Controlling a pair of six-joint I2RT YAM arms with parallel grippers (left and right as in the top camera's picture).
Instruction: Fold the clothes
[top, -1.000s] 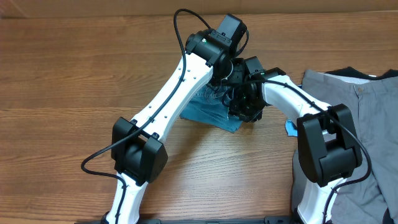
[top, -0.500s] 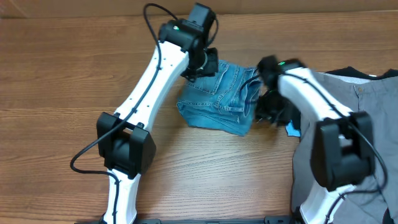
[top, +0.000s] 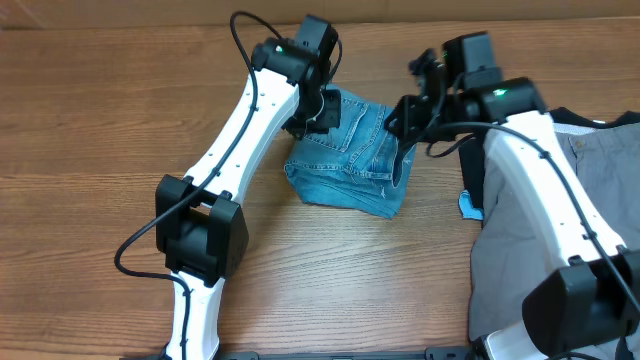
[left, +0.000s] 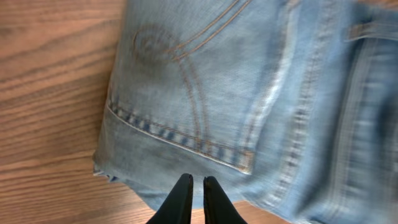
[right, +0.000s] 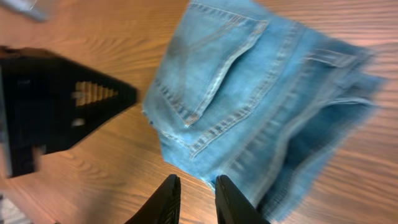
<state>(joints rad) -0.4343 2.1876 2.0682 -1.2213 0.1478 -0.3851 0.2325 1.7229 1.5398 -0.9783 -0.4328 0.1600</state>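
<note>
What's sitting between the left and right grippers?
The folded jeans: their top part spans from the left gripper to the right gripper, clearest overhead.

overhead: high above the table (top: 100, 150), looks straight down, far
left wrist: very near over the jeans (left: 249, 93)
right wrist: a little farther back
shared: all three see the jeans

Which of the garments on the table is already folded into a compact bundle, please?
The light blue jeans, gathered into a small folded stack; the grey trousers to their right lie spread out flat.
</note>
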